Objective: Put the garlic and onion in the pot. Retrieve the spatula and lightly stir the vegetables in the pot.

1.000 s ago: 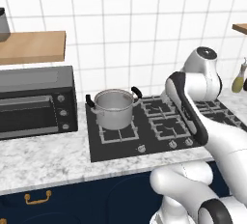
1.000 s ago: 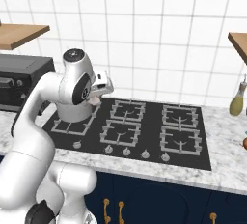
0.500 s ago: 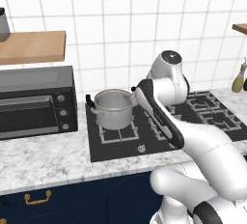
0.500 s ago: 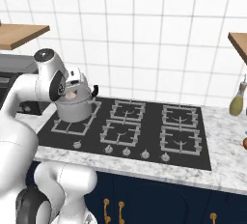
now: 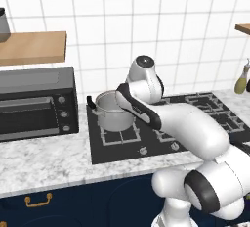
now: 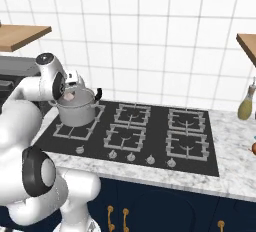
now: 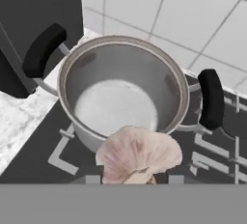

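In the hand view the fingertips show on both sides of the garlic (image 7: 137, 155) at the lower edge, but from the left base view the arm's own links cover the gripper (image 6: 70, 95). The pale, papery garlic bulb sits right at the fingertips, clamped between them, held above the near rim of the pot (image 7: 123, 92), whose steel inside lies just beyond and below the fingers on the hob's (image 6: 150, 131) left burner. The display above the hob is too small to read.
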### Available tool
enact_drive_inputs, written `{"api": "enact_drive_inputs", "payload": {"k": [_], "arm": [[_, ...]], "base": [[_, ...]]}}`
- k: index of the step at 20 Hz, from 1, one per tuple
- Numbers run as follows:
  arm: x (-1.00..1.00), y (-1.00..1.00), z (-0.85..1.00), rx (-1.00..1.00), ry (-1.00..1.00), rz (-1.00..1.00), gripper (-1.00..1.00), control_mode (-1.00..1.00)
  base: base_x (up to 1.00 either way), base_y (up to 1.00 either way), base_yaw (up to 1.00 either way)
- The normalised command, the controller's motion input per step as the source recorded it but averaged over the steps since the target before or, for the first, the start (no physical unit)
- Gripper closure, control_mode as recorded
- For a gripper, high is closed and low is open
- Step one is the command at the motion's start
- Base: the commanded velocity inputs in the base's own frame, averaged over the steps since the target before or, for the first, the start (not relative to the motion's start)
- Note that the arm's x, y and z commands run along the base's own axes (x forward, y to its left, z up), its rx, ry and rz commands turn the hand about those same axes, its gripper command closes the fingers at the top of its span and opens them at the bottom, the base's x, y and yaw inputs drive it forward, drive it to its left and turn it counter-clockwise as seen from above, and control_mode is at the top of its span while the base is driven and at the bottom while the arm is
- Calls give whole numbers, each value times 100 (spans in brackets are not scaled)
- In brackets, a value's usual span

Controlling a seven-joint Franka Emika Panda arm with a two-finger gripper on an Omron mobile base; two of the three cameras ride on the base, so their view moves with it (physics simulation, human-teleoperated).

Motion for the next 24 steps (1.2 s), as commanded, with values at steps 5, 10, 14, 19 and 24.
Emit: {"api": "enact_drive_inputs", "payload": {"k": [5, 10, 14, 19, 24], "arm": [[75, 22, -48, 0, 11, 0, 100, -100], [48, 14, -44, 0, 11, 0, 100, -100], [33, 20, -41, 0, 11, 0, 100, -100], [12, 0, -39, 0, 2, -1, 100, -100], [11, 0, -19, 0, 0, -3, -100, -100]], "base": [[0, 0, 0], [0, 0, 0], [0, 0, 0], [0, 0, 0], [0, 0, 0]]}}
